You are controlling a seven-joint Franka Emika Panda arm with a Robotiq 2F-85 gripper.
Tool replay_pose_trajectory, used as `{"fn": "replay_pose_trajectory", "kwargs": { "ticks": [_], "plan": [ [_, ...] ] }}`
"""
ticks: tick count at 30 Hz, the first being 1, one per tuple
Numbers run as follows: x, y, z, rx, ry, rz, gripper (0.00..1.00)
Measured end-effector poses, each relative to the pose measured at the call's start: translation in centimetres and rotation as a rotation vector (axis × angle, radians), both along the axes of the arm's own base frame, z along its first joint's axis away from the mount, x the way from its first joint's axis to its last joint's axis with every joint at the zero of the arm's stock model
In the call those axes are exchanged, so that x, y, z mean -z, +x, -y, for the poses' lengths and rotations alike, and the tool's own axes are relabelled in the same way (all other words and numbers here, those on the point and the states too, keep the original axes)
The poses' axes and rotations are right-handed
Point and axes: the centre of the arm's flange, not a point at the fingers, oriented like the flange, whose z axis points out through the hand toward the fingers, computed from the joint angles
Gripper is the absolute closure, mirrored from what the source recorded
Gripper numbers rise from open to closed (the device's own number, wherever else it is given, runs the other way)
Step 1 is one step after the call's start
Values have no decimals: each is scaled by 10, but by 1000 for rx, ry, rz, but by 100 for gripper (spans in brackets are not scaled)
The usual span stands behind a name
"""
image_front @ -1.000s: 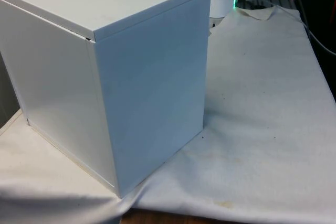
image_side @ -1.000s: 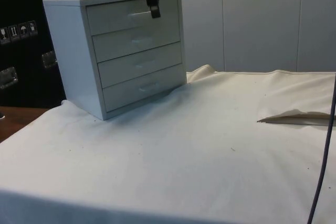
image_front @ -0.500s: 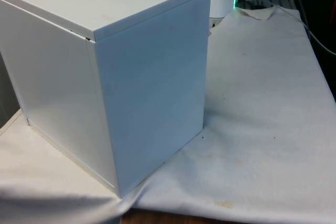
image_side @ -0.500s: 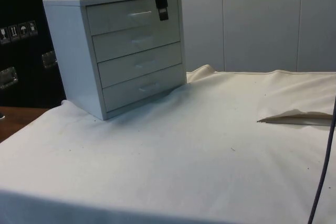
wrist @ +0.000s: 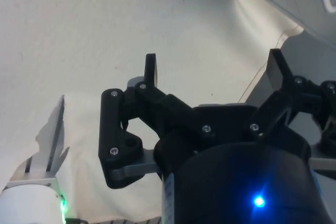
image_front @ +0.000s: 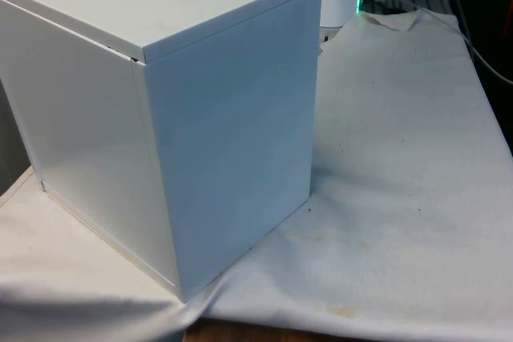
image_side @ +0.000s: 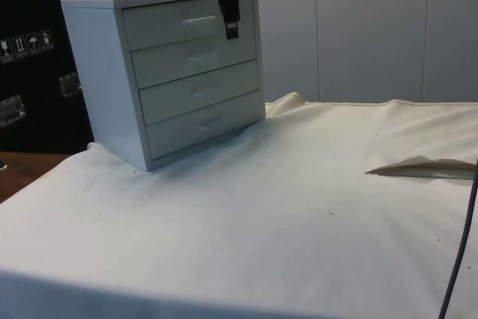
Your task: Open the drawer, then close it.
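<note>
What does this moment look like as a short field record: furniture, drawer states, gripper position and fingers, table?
furniture: white chest of drawers with four drawers, standing on the cloth-covered table
drawers: all four sit flush with the front, none pulled out
top drawer: shut, handle not gripped
gripper: hanging in front of the top drawer's right part, beside its handle; whether it touches the front cannot be told
fingers: spread apart, nothing between them
cloth: a raised fold off to one side

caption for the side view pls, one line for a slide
Open gripper hanging before the closed top drawer of a white chest.
</note>
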Motion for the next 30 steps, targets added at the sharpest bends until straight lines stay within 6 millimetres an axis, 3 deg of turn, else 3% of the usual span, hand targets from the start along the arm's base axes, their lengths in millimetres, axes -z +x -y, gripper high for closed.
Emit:
{"fn": "replay_pose_trajectory", "kwargs": {
  "ticks": [30],
  "plan": [
    [6,-4,0,-132,-115,33,0]
  ]
}}
